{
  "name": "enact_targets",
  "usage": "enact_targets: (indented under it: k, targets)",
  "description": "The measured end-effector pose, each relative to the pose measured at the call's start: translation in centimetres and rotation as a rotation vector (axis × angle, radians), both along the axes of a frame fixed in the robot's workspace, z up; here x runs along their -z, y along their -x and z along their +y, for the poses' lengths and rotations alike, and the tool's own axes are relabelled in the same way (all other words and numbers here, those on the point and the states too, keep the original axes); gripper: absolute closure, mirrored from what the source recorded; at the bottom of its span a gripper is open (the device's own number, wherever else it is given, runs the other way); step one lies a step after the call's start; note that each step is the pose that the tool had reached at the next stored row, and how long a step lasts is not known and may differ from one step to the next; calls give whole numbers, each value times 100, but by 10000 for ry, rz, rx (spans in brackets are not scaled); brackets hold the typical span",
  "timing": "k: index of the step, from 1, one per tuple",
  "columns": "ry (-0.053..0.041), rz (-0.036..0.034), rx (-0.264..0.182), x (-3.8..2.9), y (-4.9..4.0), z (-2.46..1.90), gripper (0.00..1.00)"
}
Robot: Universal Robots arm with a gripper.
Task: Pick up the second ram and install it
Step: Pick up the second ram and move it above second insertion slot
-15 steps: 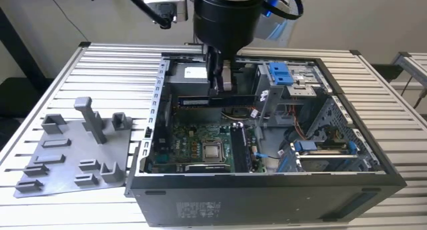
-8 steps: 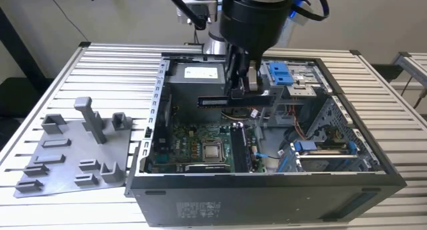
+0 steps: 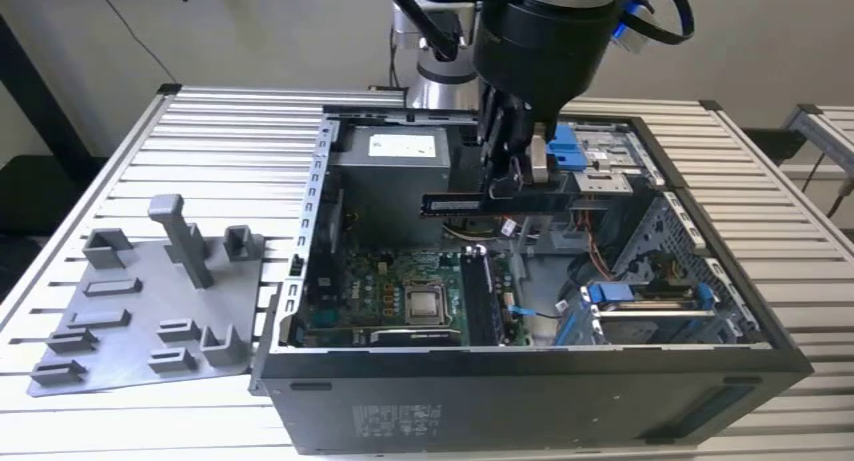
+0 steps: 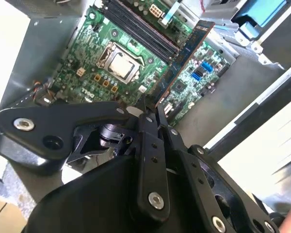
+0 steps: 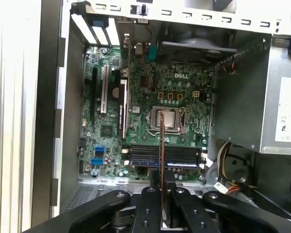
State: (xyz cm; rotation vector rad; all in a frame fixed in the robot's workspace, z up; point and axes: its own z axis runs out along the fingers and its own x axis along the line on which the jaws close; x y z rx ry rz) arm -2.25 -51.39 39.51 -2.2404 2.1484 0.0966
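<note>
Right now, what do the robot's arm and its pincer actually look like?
The silver-grey tubular arm ends in a fat glossy black cylinder, with dark blue cables looping beside it. The matt black metal pincer has two slim flat fingers on hinged link bars, studded with round silver screws.

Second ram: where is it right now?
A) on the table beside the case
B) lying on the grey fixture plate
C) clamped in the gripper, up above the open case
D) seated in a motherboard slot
C: the second ram is clamped in the gripper, in the air above the motherboard of the open computer case.
</note>
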Motion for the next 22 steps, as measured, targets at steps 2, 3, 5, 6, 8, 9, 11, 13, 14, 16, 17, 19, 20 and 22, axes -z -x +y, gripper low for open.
enact_targets:
  k: [2, 3, 5, 6, 8, 9, 11, 13, 14, 16, 17, 19, 20, 22]
  targets:
    - [0, 0, 89, 1, -35, 2, 86]
    - [0, 0, 121, 1, -58, 2, 86]
    - [0, 0, 176, 1, -104, 4, 86]
    - [-1, 0, 203, 2, -128, 4, 86]
    - [0, 0, 256, 2, -175, 4, 86]
    - [1, 0, 280, 1, -197, 5, 86]
    - [1, 1, 293, 1, -222, 5, 86]
    - [2, 0, 296, 1, -223, 5, 86]
    - [2, 0, 295, 2, -224, 5, 86]
    - [1, 0, 293, 2, -226, 7, 86]
    - [1, 0, 293, 2, -226, 14, 86]
    - [2, -1, 293, 3, -226, 56, 86]
    - [2, 0, 293, 5, -226, 88, 86]
    - [1, 0, 294, 7, -225, 163, 86]
